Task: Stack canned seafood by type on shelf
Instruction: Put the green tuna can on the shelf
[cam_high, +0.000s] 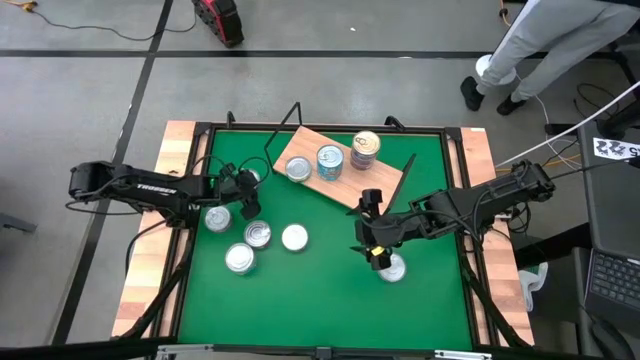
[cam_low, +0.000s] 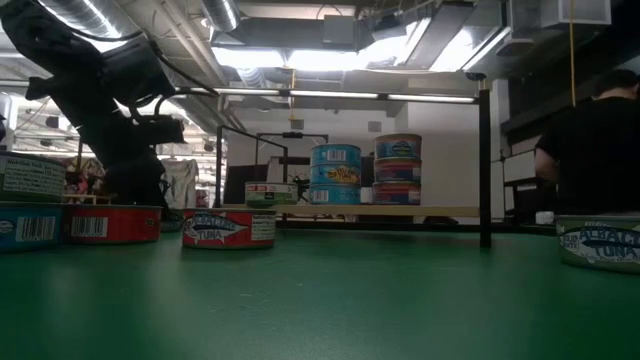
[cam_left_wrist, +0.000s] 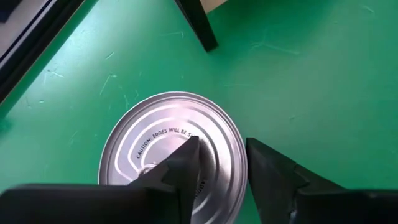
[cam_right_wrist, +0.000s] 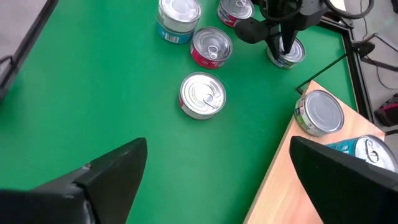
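My left gripper (cam_high: 248, 198) hangs over a silver-lidded tin of canned seafood (cam_left_wrist: 155, 143) near the mat's left edge. It is open narrowly, with one finger above the lid and one outside the rim. The wooden shelf (cam_high: 350, 185) lies at the far middle. It carries one single tin (cam_high: 297, 168) (cam_high: 330, 160) and two stacks (cam_high: 366, 148). Several loose tins (cam_high: 258, 234) stand on the mat near the left arm. My right gripper (cam_high: 372, 245) is wide open and raised above another tin (cam_high: 391, 268), holding nothing. My left gripper (cam_left_wrist: 221, 146) comes at the tin from above, slanting down. One finger (cam_left_wrist: 186, 165) is over the lid's edge (cam_left_wrist: 214, 134) and the other (cam_left_wrist: 267, 168) is beyond the rim. Whether either finger touches the tin, I cannot tell.
A black frame (cam_high: 200, 130) and wooden side boards (cam_high: 150, 270) border the green mat. The shelf's black wire support (cam_left_wrist: 196, 25) stands just beyond the left gripper. A person's legs (cam_high: 530, 50) show past the far right corner. There is bare mat at the near middle (cam_high: 310, 300).
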